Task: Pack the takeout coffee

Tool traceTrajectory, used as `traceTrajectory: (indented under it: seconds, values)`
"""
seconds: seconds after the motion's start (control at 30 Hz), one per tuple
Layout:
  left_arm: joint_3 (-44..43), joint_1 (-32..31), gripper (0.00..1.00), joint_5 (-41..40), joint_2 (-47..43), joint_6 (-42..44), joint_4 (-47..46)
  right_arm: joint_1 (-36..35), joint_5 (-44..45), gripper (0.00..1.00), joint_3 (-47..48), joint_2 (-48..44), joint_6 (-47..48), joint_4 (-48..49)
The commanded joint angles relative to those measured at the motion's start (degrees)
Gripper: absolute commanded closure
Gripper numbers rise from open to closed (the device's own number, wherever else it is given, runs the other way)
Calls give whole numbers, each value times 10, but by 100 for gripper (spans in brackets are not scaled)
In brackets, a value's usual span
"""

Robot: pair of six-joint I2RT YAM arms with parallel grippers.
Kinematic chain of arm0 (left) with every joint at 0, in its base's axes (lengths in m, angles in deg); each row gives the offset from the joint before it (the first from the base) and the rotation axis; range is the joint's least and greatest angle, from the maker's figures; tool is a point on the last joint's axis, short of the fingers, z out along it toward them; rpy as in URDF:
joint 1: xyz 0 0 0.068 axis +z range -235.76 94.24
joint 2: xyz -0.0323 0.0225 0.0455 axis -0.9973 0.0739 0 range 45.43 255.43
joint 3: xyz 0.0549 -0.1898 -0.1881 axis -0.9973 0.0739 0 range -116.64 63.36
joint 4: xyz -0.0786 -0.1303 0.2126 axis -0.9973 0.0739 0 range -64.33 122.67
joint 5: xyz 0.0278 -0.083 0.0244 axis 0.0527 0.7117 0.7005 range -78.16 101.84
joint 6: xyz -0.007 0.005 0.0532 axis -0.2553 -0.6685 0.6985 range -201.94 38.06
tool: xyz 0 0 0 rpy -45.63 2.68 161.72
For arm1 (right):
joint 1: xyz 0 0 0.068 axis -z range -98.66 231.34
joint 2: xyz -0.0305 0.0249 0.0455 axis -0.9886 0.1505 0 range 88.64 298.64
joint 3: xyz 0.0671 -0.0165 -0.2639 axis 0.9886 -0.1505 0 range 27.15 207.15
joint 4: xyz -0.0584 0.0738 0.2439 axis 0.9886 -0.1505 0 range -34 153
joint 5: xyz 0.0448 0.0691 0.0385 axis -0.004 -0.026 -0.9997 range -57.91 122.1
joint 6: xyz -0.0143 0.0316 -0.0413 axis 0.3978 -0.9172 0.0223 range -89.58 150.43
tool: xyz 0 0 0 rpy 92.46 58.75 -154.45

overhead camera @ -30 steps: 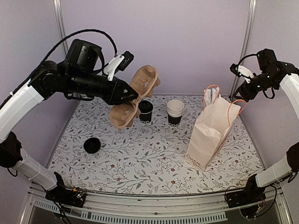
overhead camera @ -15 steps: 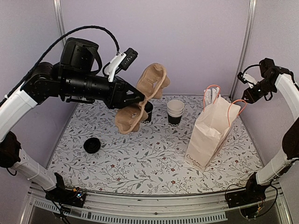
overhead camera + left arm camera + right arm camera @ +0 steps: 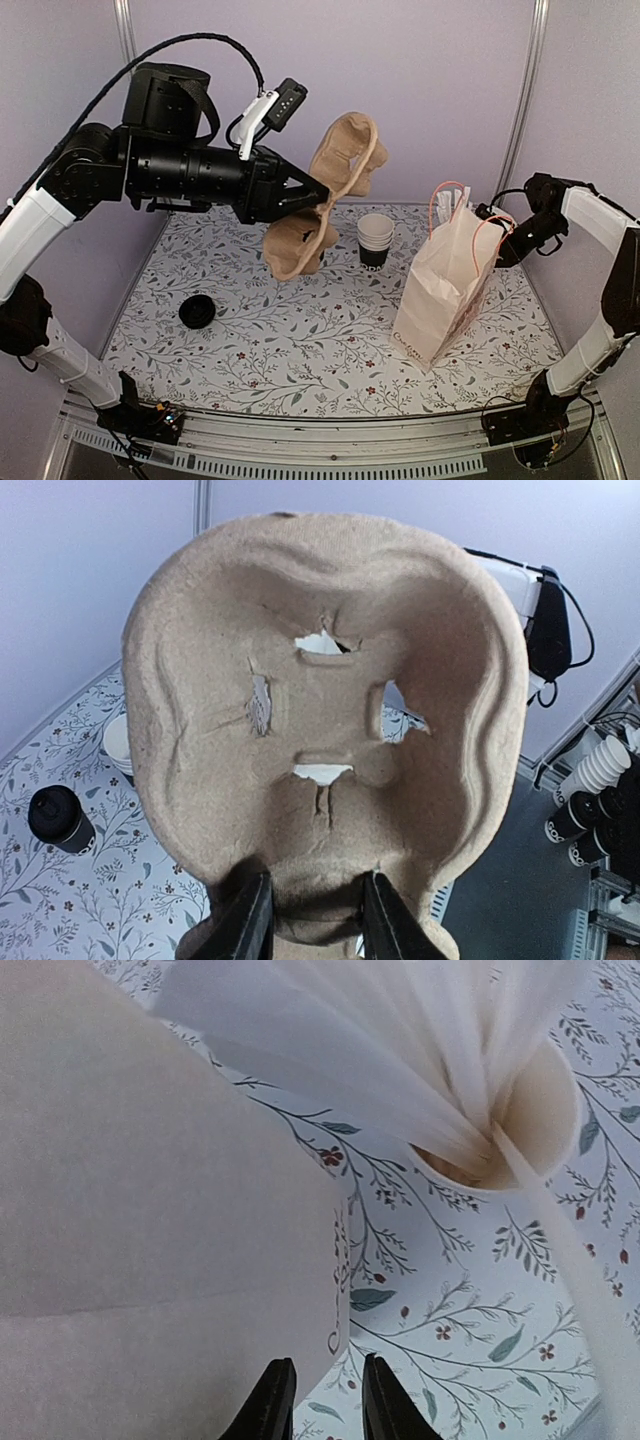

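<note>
My left gripper is shut on the middle of a brown pulp cup carrier and holds it upright, high over the back of the table. In the left wrist view the carrier fills the frame, clamped between the fingers. The takeout coffee is hidden behind the carrier in the top view. It shows small at the left of the left wrist view, standing on the table. My right gripper is at the upper right edge of the paper bag. Its jaws stand slightly apart at the bag's edge.
A stack of nested lidless cups stands behind the bag's left side. A white cup with pale sticks stands just behind the bag. A loose black lid lies at the left on the floral tablecloth.
My left gripper has carried the carrier up and to the right, toward the bag. My right gripper has come down to the bag's upper edge, and the bag has tipped slightly left.
</note>
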State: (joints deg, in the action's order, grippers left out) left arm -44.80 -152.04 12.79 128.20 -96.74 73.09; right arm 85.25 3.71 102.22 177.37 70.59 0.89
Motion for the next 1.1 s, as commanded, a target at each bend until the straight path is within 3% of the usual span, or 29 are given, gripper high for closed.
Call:
traceTrajectory:
  seconds: [0.0, 0.3, 0.6, 1.07]
  values:
    - [-6, -13, 68, -8, 9, 3, -23, -49, -53, 74, -28, -39, 8, -11]
    - [5, -25, 68, -26, 12, 25, -88, -133, -88, 72, -75, -110, -27, -12]
    - [3, -35, 67, 1, 57, 41, -184, -215, -108, 71, -81, -118, -85, 14]
    - [-26, -55, 68, 17, 157, 74, -229, -274, -191, 69, -69, -98, -50, -6]
